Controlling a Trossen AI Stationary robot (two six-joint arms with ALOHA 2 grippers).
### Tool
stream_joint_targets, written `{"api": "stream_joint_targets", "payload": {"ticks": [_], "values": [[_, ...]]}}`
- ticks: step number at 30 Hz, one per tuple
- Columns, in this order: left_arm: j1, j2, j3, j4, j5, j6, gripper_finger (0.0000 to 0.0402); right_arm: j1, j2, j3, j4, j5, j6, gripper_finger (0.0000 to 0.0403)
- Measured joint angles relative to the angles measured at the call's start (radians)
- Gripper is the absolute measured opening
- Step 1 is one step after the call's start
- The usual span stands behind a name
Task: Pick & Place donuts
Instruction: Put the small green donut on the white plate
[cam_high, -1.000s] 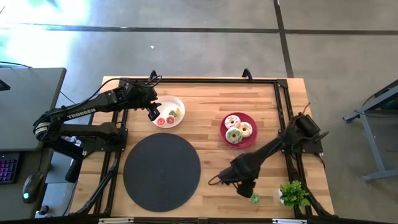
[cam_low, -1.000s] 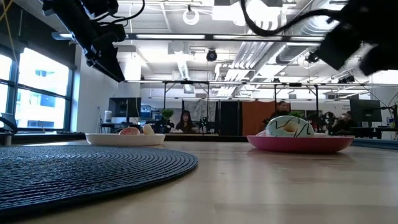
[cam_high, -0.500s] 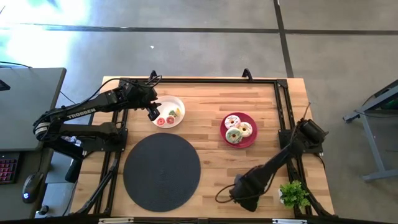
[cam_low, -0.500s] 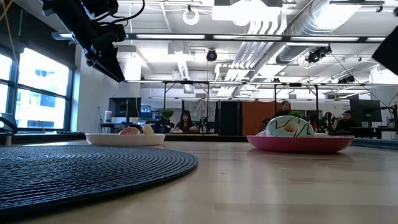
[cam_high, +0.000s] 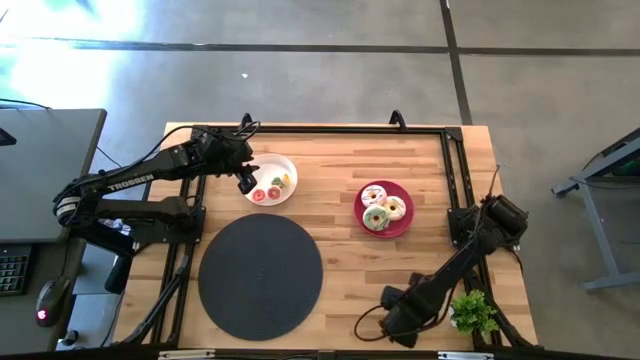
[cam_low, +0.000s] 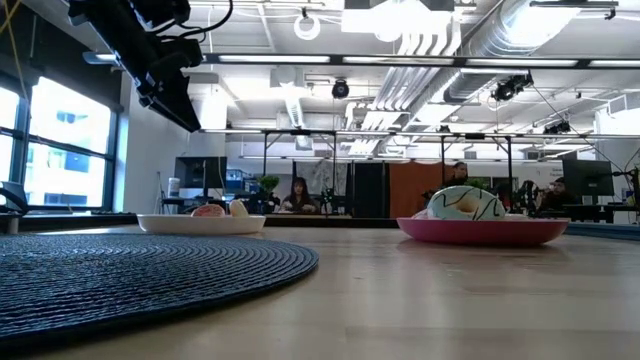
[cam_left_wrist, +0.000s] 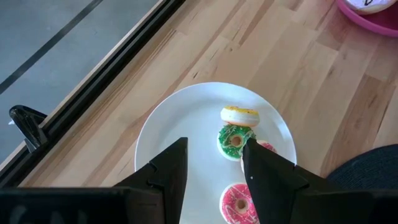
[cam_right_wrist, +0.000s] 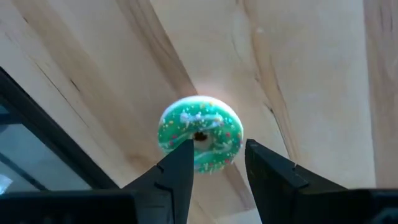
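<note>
Step in hand: approach to a pickup, by my reading; the right gripper hangs over the small green-iced toy ring donut with pale sprinkles, low and near the right in the high view, beside the small green potted plant.
Right gripper state: fingers parted, nothing between them; the donut lies flat on the pale wooden table beyond the tips.
Left gripper state: fingers spread, empty, poised over the round white plate in the upper left of the high view.
White plate load: tiny yellow, green and pink-iced donuts clustered on it.
Round red plate: right of centre, bearing larger iced donuts.
Round dark woven mat: lower left, nothing on it.
Next move calls for: lowering straight down with the fingers straddling the ring, then closing gently; probably a carry to a plate afterwards.
</note>
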Motion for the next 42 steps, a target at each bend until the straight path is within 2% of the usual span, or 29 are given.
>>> {"api": "stream_joint_targets", "payload": {"ticks": [5,12,17,21,25,34,42], "values": [[0.0,0.0,0.0,0.0,0.0,0.0,0.0147,0.006,0.0,0.0,0.0,0.066,0.001,0.0133],[0.0,0.0,0.0,0.0,0.0,0.0,0.0147,-0.001,0.0,0.0,-0.025,0.059,-0.037,0.0117],[0.0,0.0,0.0,0.0,0.0,0.0,0.0147,-0.001,0.0,0.0,-0.026,0.006,0.008,0.0089],[0.0,0.0,0.0,0.0,0.0,0.0,0.0147,0.0,0.0,0.0,-0.024,0.014,0.009,0.0082],[0.0,0.0,0.0,0.0,0.0,0.0,0.0147,0.0,0.0,0.0,-0.025,0.044,0.012,0.0093],[0.0,0.0,0.0,0.0,0.0,0.0,0.0147,0.0,0.002,0.0,-0.027,0.054,0.003,0.0146],[0.0,0.0,0.0,0.0,0.0,0.0,0.0147,0.001,0.05,0.0,-0.027,0.003,-0.019,0.015]]}}
